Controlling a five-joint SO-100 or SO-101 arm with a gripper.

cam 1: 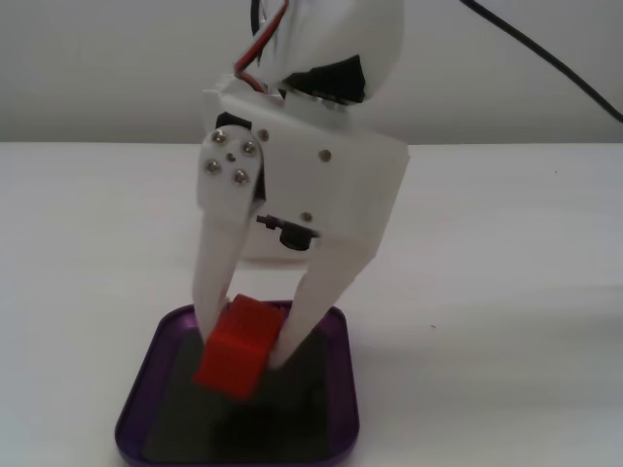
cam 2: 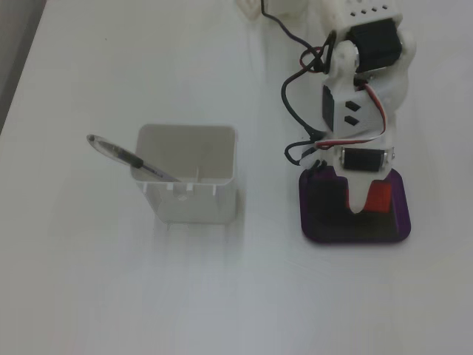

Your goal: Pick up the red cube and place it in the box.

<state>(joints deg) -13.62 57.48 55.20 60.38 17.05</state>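
Your white tabletop (cam 2: 111,296) carries everything. Largest on it is the tall white plastic container (cam 2: 194,198), standing well apart at nine o'clock from the tray in a fixed view, with a dark pen (cam 2: 133,159) leaning out of it toward ten o'clock. The shallow purple metallic tray with its dark grey bottom (cam 1: 343,389) sits beneath the arm. Your white two-finger gripper (cam 1: 241,352) reaches down into it, fingers closed on the small ribbed red-orange block (cam 1: 238,348), tilted just above the tray's centre.
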